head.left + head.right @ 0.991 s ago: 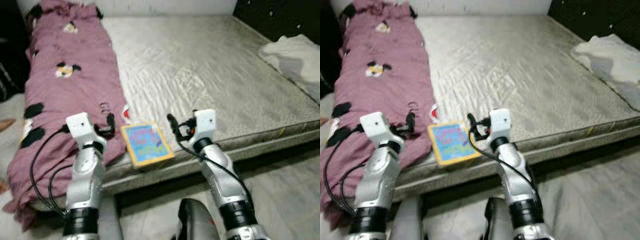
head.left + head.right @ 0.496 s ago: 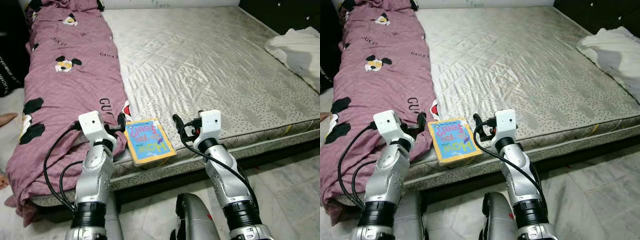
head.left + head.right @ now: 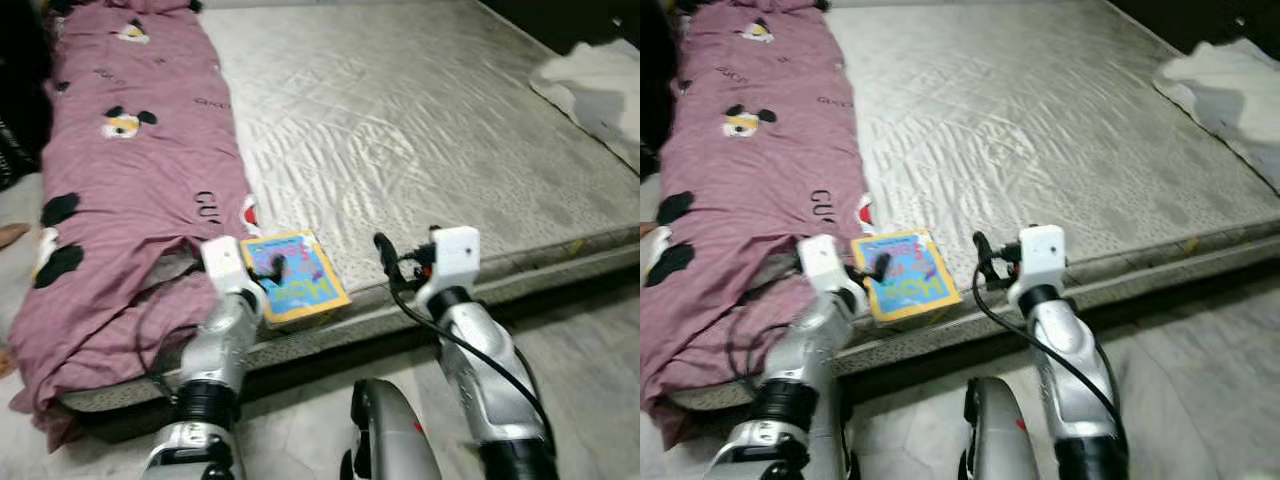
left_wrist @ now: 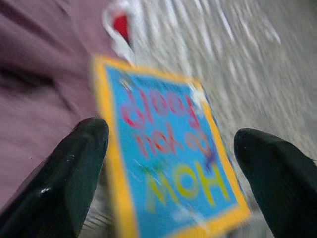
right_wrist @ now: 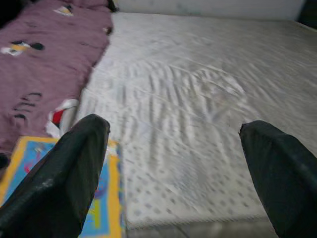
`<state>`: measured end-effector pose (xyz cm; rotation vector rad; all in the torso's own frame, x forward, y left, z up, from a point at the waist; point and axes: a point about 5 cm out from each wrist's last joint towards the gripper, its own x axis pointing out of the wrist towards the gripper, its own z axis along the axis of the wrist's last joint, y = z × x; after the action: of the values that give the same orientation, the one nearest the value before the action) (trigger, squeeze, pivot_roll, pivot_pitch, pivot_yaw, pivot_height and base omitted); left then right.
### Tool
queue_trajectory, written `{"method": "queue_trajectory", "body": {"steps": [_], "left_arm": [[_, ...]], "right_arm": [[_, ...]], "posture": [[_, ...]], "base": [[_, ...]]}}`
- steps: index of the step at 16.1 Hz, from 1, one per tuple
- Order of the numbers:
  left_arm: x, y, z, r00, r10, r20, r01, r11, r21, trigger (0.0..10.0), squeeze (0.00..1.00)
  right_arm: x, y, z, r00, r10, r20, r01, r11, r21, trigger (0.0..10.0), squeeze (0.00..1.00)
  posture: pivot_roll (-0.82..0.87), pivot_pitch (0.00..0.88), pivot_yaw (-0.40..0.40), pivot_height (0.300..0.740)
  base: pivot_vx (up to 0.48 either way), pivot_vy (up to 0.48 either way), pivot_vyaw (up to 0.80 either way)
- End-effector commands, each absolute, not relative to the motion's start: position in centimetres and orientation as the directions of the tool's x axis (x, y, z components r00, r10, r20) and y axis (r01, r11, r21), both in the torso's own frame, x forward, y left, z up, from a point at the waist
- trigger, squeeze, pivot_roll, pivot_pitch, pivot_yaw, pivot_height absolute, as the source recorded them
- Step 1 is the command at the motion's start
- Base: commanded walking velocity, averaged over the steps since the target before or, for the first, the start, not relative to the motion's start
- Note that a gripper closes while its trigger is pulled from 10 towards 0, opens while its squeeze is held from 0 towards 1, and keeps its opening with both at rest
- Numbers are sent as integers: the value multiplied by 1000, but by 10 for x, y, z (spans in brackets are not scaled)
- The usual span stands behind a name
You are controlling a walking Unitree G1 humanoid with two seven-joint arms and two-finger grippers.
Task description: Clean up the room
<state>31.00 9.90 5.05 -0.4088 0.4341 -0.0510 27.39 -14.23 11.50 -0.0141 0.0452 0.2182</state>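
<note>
Step in hand: reaching for the book [image 3: 292, 277], which lies at the bed's [image 3: 440, 140] near edge beside the pink blanket [image 3: 130, 180]. Left tool [image 4: 171, 163] spread wide, straddling the cover; right tool [image 5: 173, 163] also wide, hovering nearby. Next: lower and close on the book.

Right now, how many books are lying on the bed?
1. The book lies at the near edge of the mattress, beside the pink blanket. Others may be hidden under that blanket.

Items counted: one book [image 3: 295, 276] with blue cover and yellow border; one pink printed blanket [image 3: 120, 190]; one bare mattress [image 3: 420, 130]; one white cloth [image 3: 595, 85]; two grippers, left gripper [image 3: 272, 268] and right gripper [image 3: 392, 262]
</note>
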Motion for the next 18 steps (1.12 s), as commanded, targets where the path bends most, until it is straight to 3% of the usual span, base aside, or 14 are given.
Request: {"method": "queue_trajectory", "body": {"steps": [1, 7, 11, 18], "left_arm": [[313, 88, 55, 906, -174, -386, 4, 916, -402, 10000, 0], [316, 93, 54, 922, -127, -366, -50, 898, -437, 10000, 0], [323, 101, 62, 948, -48, -316, -103, 890, -444, 10000, 0], [326, 118, 53, 920, 75, -386, -272, 829, -488, 10000, 0]], "right_arm": [[267, -145, 120, 973, 226, -47, -227, 974, -17, 10000, 0], [263, -145, 116, 965, 243, -94, -245, 969, -15, 10000, 0], [266, -147, 115, 965, 241, -108, -243, 970, -14, 10000, 0], [269, -149, 115, 965, 242, -104, -246, 969, -25, 10000, 0]], "posture": [[-149, 117, -71, 594], [-140, 110, -81, 534], [-144, 95, -83, 534], [-143, 78, -90, 534]], "base": [[0, 0, 0], [0, 0, 0], [0, 0, 0], [0, 0, 0]]}}
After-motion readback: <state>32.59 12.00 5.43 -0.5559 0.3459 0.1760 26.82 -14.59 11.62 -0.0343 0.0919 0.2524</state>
